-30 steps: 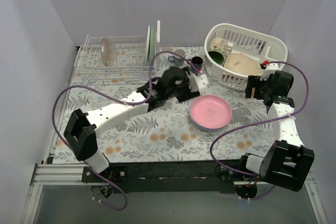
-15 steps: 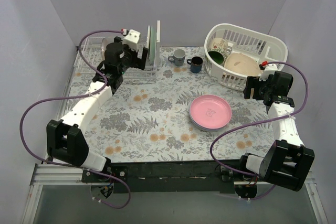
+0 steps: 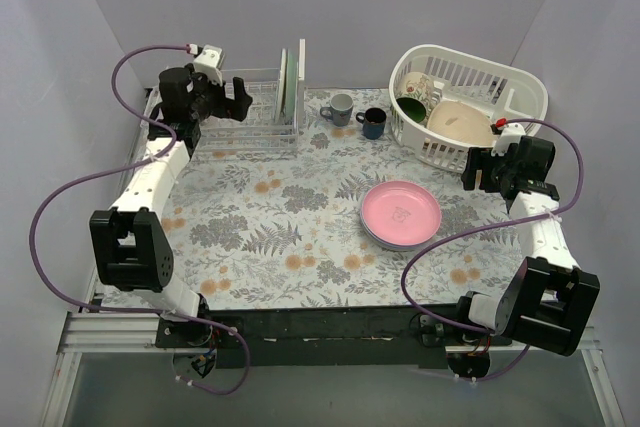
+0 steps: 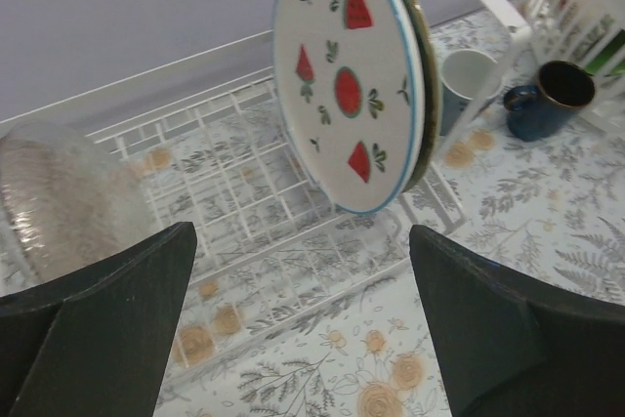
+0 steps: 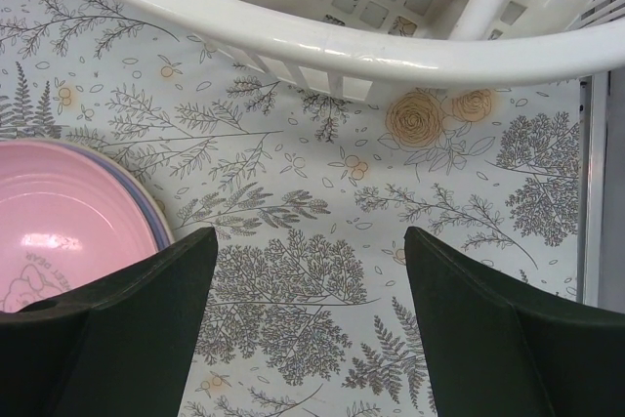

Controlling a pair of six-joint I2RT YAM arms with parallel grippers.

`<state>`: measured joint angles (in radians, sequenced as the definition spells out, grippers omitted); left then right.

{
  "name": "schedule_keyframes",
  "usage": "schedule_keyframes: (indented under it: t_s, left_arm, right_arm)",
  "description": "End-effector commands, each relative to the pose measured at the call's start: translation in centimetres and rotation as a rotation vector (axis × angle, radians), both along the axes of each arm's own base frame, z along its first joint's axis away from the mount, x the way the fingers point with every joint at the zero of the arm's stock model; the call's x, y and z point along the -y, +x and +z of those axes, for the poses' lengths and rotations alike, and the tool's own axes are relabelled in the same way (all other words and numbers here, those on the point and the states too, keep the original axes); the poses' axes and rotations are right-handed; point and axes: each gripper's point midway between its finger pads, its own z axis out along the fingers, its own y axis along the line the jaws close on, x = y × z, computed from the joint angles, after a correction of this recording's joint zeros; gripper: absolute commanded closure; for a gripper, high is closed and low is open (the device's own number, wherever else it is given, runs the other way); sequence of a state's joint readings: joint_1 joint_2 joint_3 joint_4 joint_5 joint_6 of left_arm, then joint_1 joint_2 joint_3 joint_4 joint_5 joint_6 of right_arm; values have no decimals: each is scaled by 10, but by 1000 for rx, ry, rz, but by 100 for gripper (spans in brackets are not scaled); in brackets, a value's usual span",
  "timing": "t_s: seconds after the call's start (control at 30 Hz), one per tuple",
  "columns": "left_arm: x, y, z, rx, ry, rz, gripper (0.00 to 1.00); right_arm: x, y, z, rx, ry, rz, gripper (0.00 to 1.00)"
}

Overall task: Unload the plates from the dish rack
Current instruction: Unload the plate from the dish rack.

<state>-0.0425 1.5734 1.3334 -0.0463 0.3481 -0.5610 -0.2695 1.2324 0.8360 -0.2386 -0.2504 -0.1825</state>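
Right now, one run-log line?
left fingers open over dish rack | right fingers open over table | watermelon plate upright in rack | pink plate stacked on table

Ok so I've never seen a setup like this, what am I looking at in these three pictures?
Two robot arms are bolted at a table's near edge. The wide picture looks down from above. The other two come from wrist cameras, and the dark shapes there are each gripper's own fingers. The left gripper is at the white wire dish rack, where a watermelon-patterned plate stands upright. The right gripper hangs between the white basket and a pink plate. A grey mug and a blue mug stand nearby. Both grippers are open and hold nothing.
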Motion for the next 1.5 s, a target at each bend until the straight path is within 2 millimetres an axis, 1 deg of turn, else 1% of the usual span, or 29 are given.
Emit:
schedule_keyframes:
  t_s: [0.0, 0.07, 0.13, 0.17, 0.2, 0.23, 0.27, 0.3, 0.37, 0.4, 0.5, 0.83, 0.87, 0.9, 0.97, 1.0, 1.07, 1.13, 1.33, 1.47]
  left_arm:
    - [32, -7, 13, 19, -41, -183, 10]
    - [34, -4, 13, 20, -50, -192, 10]
    - [38, -1, 5, 0, -64, -207, 11]
    - [40, 1, 5, -2, -70, -214, 11]
    - [44, 2, 7, -2, -75, -223, 11]
    - [47, 5, 1, -13, -77, -229, 11]
    - [49, 6, 0, -14, -76, -232, 12]
    - [57, 6, 0, -13, -72, -244, 12]
    - [63, 10, -5, -12, -57, -240, 12]
    - [69, 10, -8, -13, -53, -247, 12]
    - [76, 13, -12, -15, -46, -248, 13]
    - [77, 26, -23, -20, -19, -212, 14]
    - [78, 30, -16, 12, -19, -212, 14]
    - [78, 33, -19, 7, -16, -210, 14]
    - [78, 36, -16, 15, -16, -208, 14]
    - [78, 39, -20, 10, -14, -204, 14]
    - [78, 41, -19, 14, -13, -203, 15]
    - [78, 45, -23, 11, -7, -198, 15]
    - [77, 51, -24, 23, 1, -187, 15]
    - [80, 56, -27, 18, 2, -189, 16]
  right_arm:
    - [1, 4, 11, 29, 0, 5, 14]
    - [2, 4, 10, 28, -3, 5, 14]
    - [1, 4, 9, 25, -2, 7, 15]
    - [1, 5, 9, 25, 0, 7, 15]
    - [1, 5, 9, 23, -1, 7, 14]
    - [1, 5, 8, 21, 1, 9, 15]
    - [1, 5, 8, 19, 1, 8, 15]
    - [2, 5, 8, 19, 0, 7, 15]
    - [2, 4, 8, 19, -3, 5, 15]
    - [2, 4, 8, 20, -3, 5, 15]
    - [3, 4, 9, 24, -9, 2, 15]
    - [3, 3, 8, 22, -7, 2, 15]
    - [2, 3, 8, 22, -7, 2, 15]
    - [2, 3, 8, 22, -5, 3, 15]
    - [2, 3, 9, 24, -7, 3, 15]
    - [2, 3, 8, 22, -6, 1, 15]
    - [3, 3, 9, 23, -8, 0, 15]
    - [3, 3, 9, 24, -10, 1, 15]
    - [3, 3, 10, 28, -11, 1, 15]
    - [3, 2, 8, 22, -9, -1, 15]
